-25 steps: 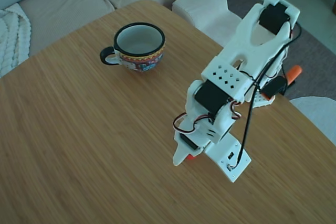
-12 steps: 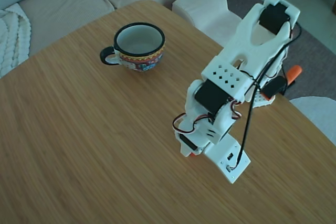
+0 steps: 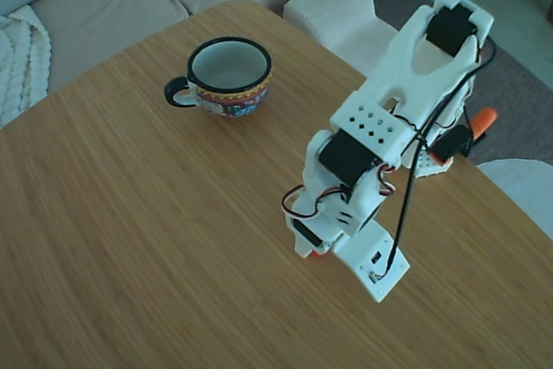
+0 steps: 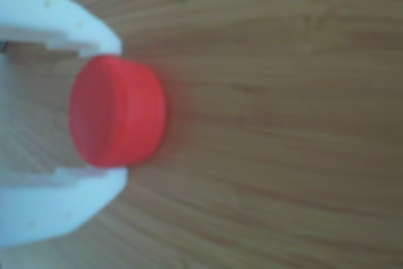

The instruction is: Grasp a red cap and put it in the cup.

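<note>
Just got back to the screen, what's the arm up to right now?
The gripper is down at the wooden table with a white finger on either side of the red cap, which looks clamped and not yet lifted. The cup stands apart toward the table's far side in the fixed view, nothing visible inside.

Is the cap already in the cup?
No, the cap sits on the table between the gripper fingers; the cup looks empty.

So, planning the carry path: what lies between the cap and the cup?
Only bare table in the fixed view: nothing lies between the cap, at the end effector, and the cup.
</note>
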